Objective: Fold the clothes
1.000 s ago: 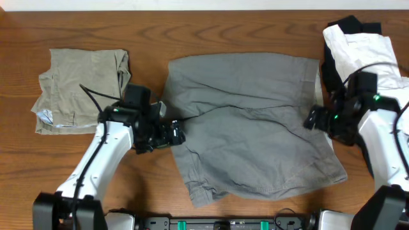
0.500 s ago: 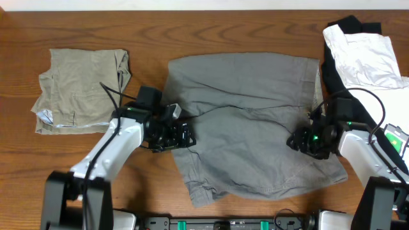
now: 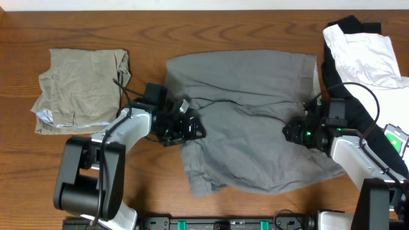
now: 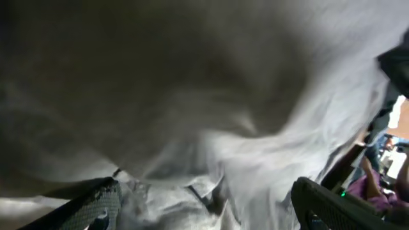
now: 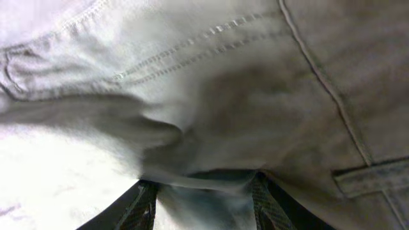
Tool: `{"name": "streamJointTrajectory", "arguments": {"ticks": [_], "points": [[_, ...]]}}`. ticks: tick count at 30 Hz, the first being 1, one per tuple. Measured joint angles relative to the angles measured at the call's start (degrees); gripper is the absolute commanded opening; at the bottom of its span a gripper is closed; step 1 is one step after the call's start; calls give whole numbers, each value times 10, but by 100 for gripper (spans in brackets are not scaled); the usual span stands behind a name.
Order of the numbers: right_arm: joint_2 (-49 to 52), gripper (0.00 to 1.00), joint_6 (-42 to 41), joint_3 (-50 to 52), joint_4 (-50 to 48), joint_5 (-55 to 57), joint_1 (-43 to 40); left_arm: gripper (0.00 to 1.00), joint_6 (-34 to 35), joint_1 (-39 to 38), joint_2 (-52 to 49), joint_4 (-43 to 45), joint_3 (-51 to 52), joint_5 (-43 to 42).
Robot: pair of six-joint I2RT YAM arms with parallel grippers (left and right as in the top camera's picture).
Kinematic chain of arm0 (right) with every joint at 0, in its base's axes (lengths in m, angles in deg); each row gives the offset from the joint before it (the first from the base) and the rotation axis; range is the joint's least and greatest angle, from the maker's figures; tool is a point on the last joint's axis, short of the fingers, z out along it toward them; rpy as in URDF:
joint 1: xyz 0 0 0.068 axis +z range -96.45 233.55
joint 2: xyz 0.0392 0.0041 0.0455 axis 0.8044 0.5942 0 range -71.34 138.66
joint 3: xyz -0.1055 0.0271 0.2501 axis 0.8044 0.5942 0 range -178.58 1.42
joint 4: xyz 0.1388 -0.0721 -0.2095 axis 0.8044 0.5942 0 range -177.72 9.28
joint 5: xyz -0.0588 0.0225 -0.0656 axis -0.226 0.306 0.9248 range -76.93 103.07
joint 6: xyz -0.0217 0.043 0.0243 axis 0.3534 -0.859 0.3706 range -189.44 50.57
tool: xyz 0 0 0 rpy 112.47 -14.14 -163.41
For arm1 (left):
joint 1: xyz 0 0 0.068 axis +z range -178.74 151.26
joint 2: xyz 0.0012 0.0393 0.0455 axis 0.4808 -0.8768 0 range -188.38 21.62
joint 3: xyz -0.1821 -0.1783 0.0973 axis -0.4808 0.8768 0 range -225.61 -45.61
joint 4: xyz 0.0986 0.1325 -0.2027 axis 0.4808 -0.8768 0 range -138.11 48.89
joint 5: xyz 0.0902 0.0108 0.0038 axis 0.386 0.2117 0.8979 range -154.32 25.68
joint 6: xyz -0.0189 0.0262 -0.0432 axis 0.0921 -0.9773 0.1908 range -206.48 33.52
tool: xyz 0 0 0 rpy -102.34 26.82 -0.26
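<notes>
The grey shorts [image 3: 249, 121] lie spread and creased across the middle of the table. My left gripper [image 3: 193, 128] is pushed into their left edge. In the left wrist view its fingers [image 4: 204, 207] stand wide apart with grey cloth [image 4: 211, 96] bunched between them. My right gripper [image 3: 291, 132] sits on the right part of the shorts. In the right wrist view its fingers [image 5: 201, 198] hold a fold of stitched grey cloth [image 5: 192, 70] that fills the gap between them.
Folded khaki shorts [image 3: 80, 89] lie at the far left. A pile of white [image 3: 361, 54] and black [image 3: 354, 25] garments sits at the right edge, close to my right arm. Bare wood shows along the front [image 3: 147, 185].
Both grippers moved inward onto the shorts, the left one rightward and the right one leftward and down. The shorts' left edge has been pushed inward and the cloth is more rumpled.
</notes>
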Motion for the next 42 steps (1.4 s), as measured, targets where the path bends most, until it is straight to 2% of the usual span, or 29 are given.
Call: {"name": "streamJointTrajectory", "arguments": {"ticks": [8,13,18,22,25,29,32,38,42], "points": [[42,50,-20,-2,-99,19,30,88,17,3,-14,73,-9,12],[92,52,-44,-12,-198,16,33,88,18,42,-24,81,-30,35],[121,66,-63,-31,-236,7,33,87,17,93,-36,62,-59,67],[120,78,-60,-52,-201,-4,35,88,3,108,-42,-12,-87,87],[110,81,-49,-70,-147,-4,35,92,-11,112,-42,-71,-97,102],[62,84,-13,-100,-19,7,21,93,-18,113,-19,-141,-101,116],[5,93,12,-132,73,31,1,94,-21,113,30,-196,-103,119],[-65,93,33,-148,178,61,-51,93,-26,108,108,-322,-106,118],[-65,92,35,-148,195,71,-70,90,-28,86,111,-335,-90,94]]}}
